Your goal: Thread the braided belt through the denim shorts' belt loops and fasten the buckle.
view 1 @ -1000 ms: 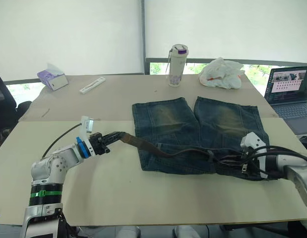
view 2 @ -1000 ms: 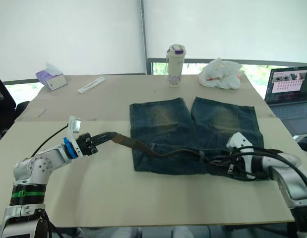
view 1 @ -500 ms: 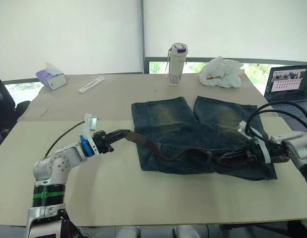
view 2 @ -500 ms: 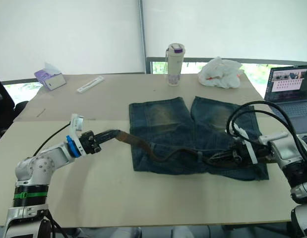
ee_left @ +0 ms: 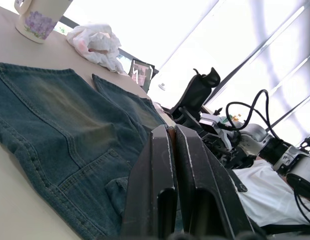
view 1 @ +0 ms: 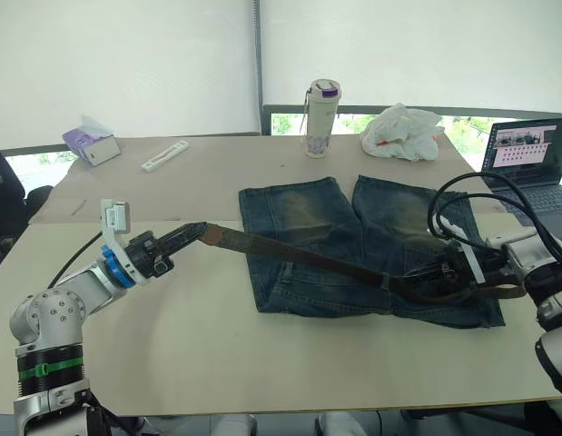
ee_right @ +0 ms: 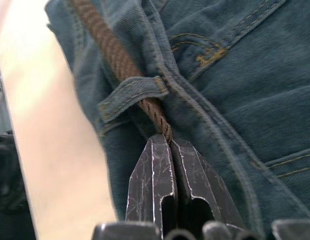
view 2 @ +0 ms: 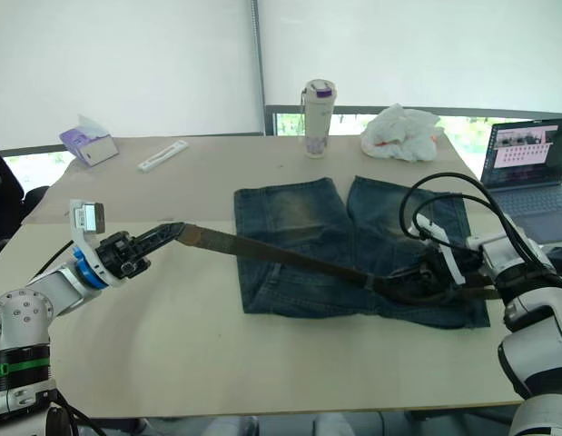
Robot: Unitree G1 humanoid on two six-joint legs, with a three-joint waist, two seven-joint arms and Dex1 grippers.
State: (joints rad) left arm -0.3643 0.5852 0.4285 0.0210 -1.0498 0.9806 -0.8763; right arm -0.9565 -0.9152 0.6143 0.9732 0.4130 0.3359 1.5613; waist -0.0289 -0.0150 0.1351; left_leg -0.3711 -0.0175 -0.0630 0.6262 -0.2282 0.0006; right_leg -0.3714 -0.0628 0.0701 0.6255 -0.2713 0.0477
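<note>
Left jaws: left gripper, left of centre in the head views, fingers pressed together on the free end of the braided belt; the left wrist view shows a sliver of strap pinched between them.
Right jaws: right gripper closed on the belt just past a belt loop; in the head views it sits at centre right over the waistband.
Change, left arm: half a second ago the left gripper sat close to the shorts' left edge. It has since pulled back toward the left of the frame and slightly up.
Change, belt: the strap snaked in loose curves across the waistband earlier; it now runs as one straight, taut diagonal from the left gripper to the right one.
Change, right arm: it has shifted only a little and keeps its grip at the same end of the waistband.
Shorts: denim shorts lie flat at centre, legs toward the top of the frame, waistband toward the bottom.
Threading: the right wrist view shows the belt passing under one loop. Whether it runs through the other loops cannot be told.
Buckle: not made out.
Meaning: the slack looks taken up, probably drawing the strap through the loop. Fastening is not yet done.
Risk: further pulling could drag the shorts sideways.
</note>
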